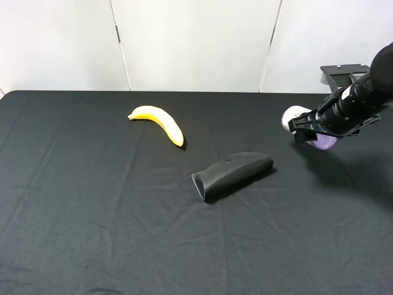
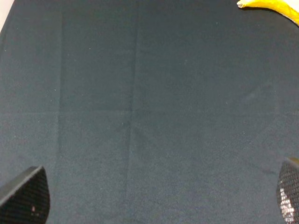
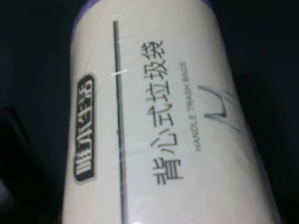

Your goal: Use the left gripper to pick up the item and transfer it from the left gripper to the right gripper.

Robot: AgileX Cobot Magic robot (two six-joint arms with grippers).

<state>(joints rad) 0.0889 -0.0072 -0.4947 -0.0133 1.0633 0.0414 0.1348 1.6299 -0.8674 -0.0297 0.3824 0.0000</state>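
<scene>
The item (image 1: pixel 295 117), a roll with a whitish label and a purple end, is held off the table at the far right by my right gripper (image 1: pixel 309 128), which is shut on it. In the right wrist view the item (image 3: pixel 163 126) fills the frame, its label with black print facing the camera, and the fingers are hidden. My left gripper (image 2: pixel 159 196) is open and empty. Its two wedge fingertips (image 2: pixel 28 196) stand wide apart above bare black cloth. The left arm is out of the exterior high view.
A yellow banana (image 1: pixel 158 121) lies at the back left of centre and also shows in the left wrist view (image 2: pixel 273 7). A black curved pouch (image 1: pixel 233 174) lies near the middle. A black cloth (image 1: pixel 92 215) covers the table.
</scene>
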